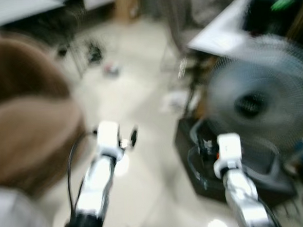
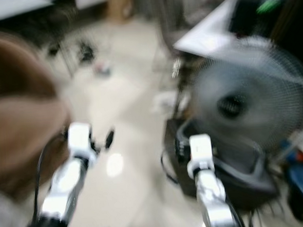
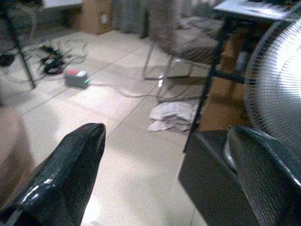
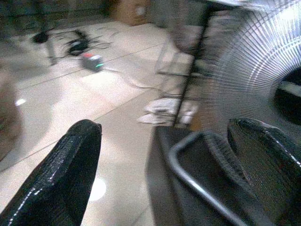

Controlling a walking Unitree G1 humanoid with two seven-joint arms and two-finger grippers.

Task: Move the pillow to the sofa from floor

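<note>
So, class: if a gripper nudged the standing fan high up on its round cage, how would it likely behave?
The fan would probably tip rather than slide: its broad cage sits high. The thin wire grille looks likely to flex. The tiled floor looks glossy, so some skidding is possible.

Pale tiled floor [image 3: 117, 155] fills the frame's centre; on it lie crumpled white cloth [image 3: 171, 115], tangled cables [image 3: 51, 59] upper left, and a fan [image 1: 261, 104] at right.
</note>
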